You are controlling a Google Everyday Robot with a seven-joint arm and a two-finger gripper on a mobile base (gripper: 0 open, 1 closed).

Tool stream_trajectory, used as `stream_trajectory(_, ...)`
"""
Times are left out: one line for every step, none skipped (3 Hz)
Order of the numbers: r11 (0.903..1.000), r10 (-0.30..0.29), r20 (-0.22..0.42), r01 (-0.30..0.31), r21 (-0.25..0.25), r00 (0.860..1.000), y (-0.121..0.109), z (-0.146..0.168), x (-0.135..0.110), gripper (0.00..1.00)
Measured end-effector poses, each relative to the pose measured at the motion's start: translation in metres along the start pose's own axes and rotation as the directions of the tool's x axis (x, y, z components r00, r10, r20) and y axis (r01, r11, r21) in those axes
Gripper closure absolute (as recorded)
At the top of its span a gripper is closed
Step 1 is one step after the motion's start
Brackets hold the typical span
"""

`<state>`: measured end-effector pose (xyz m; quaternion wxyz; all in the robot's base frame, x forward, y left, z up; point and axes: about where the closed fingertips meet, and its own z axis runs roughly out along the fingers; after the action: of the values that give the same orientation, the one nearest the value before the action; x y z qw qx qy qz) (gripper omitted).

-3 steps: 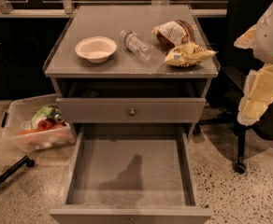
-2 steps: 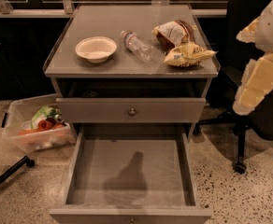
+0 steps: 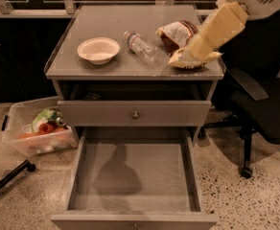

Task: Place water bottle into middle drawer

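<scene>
Hovering the gripper (image 3: 193,51) over the snack bags (image 3: 177,32) at the tabletop's (image 3: 106,20) right, grip state impossible to tell, and eyeing the water bottle (image 3: 141,46) lying sideways beside the bowl (image 3: 98,50), probably light, thin-walled, slippery and roll-prone, so favouring a hold across its ribbed midsection.

Speckled floor (image 3: 260,202), black office chair (image 3: 262,107) right, clear bin (image 3: 22,109) left; gripper (image 3: 192,51) over right end of cabinet top (image 3: 101,25)

The grey cabinet top (image 3: 106,28) carried a white bowl (image 3: 98,50), the water bottle (image 3: 141,47) on its side, a brown snack bag (image 3: 176,35) and a yellow snack bag (image 3: 180,60), with the gripper (image 3: 200,44) over the latter
</scene>
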<state>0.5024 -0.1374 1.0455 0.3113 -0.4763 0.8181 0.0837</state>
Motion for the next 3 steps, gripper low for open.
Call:
stream_trajectory(0.9959, 0.090, 0.009, -0.090, 0.006, 0.996, -0.0004, -0.0010, -0.0026, 0.00)
stream_trajectory(0.9959, 0.090, 0.009, -0.090, 0.006, 0.996, -0.0004, -0.0010, -0.0025, 0.00)
stream_trajectory(0.9919, 0.126, 0.014, -0.126, 0.018, 0.992, 0.0002, -0.0058, 0.0000, 0.00)
